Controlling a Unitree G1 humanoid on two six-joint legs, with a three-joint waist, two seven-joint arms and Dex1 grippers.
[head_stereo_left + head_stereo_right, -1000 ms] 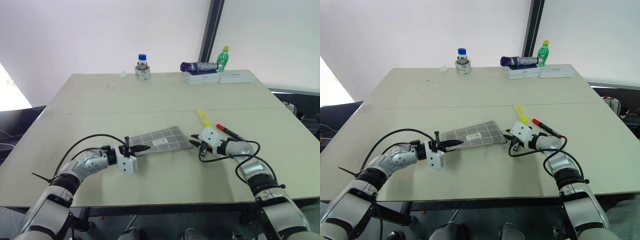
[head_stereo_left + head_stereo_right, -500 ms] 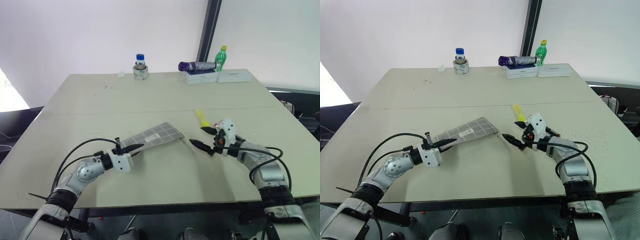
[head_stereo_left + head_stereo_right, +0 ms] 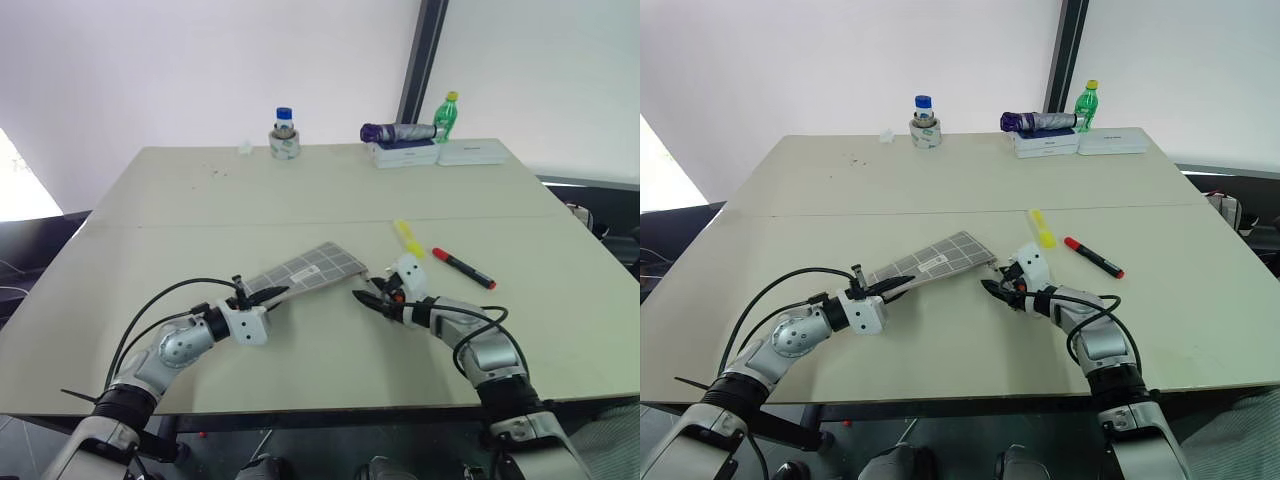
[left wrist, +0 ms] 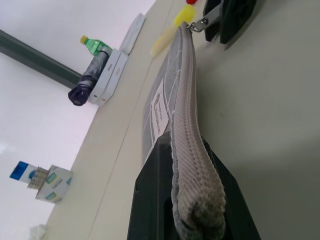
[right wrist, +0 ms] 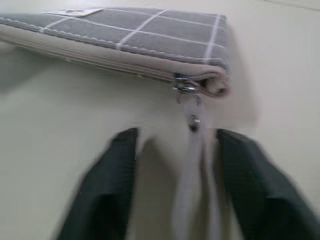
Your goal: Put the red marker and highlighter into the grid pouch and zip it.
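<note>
Pouch [image 3: 315, 269] is grey, white-gridded, labelled, its zipper end near right gripper [image 3: 366, 300].

The grid pouch's [image 4: 184, 107] near end was hidden between the left gripper's [image 4: 192, 200] jaws. The pouch's pull cord [image 5: 192, 170] and the right gripper's [image 5: 172, 187] jaws were blurred. The pouch label's [image 4: 159, 111] print was too small to read.
</note>
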